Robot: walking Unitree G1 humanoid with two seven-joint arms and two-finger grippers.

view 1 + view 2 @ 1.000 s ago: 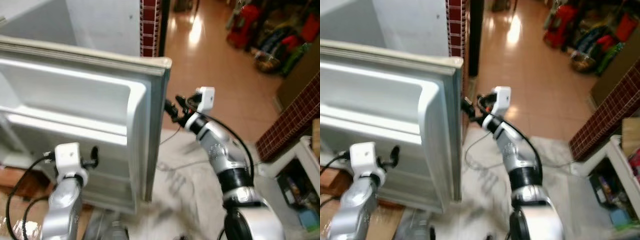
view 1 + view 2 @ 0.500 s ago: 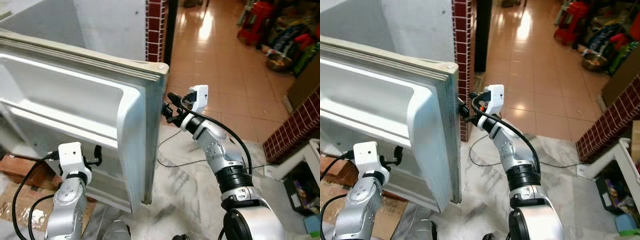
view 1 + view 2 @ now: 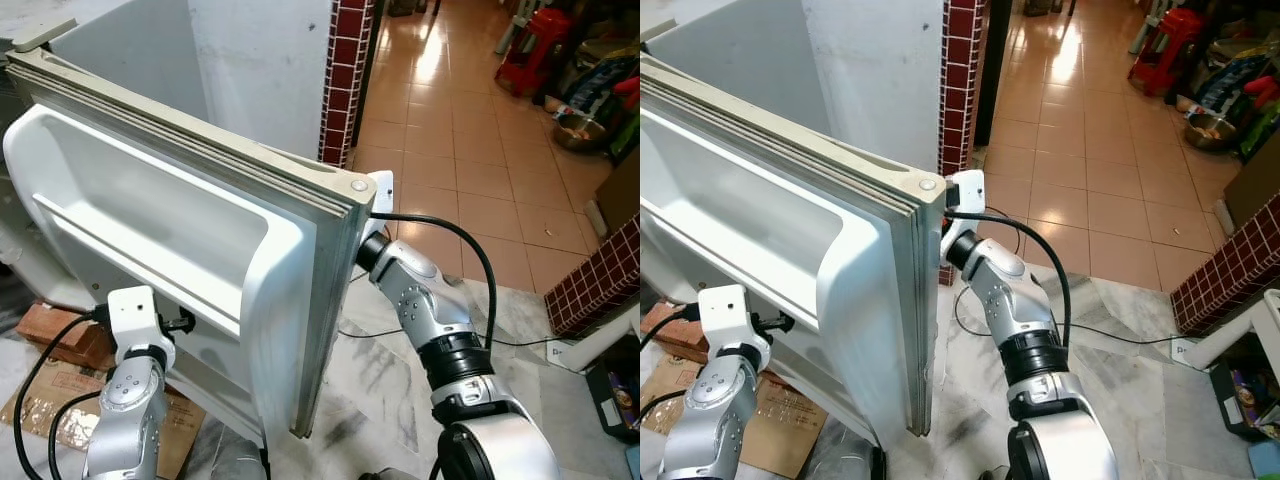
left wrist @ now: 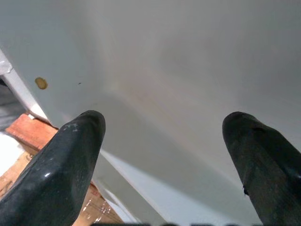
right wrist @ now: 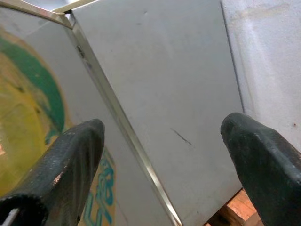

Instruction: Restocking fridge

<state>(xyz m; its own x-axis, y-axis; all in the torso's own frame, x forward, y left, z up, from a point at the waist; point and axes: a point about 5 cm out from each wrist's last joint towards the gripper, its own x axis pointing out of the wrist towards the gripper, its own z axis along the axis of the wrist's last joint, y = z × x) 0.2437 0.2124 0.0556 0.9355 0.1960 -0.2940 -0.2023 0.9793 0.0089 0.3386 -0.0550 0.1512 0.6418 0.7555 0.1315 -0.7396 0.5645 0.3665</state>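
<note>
The fridge door (image 3: pixel 200 250) stands open, its white inner liner with moulded shelves facing me. Its outer edge (image 3: pixel 335 330) runs down the middle of the view. My left gripper (image 3: pixel 184 322) is low against the inner liner, and in the left wrist view it (image 4: pixel 164 127) is open, with white plastic close ahead. My right arm (image 3: pixel 420 300) reaches round the door's edge to its outer face, and the edge hides the fingers. In the right wrist view the right gripper (image 5: pixel 162 136) is open, facing a green and yellow sticker (image 5: pixel 28 122) and the grey fridge side (image 5: pixel 160 70).
A red brick pillar (image 3: pixel 345 80) stands behind the door. Orange tiled floor (image 3: pixel 470 150) stretches beyond it. A black cable (image 3: pixel 390 330) lies on the marble floor. Cardboard (image 3: pixel 50 400) and a brick (image 3: pixel 60 335) lie low on the left. A low brick wall (image 3: pixel 600 290) stands at the right.
The camera has shifted. My right gripper, which was beside the door's edge, has gone behind its outer face. The door now stands closer to me, turned further my way.
</note>
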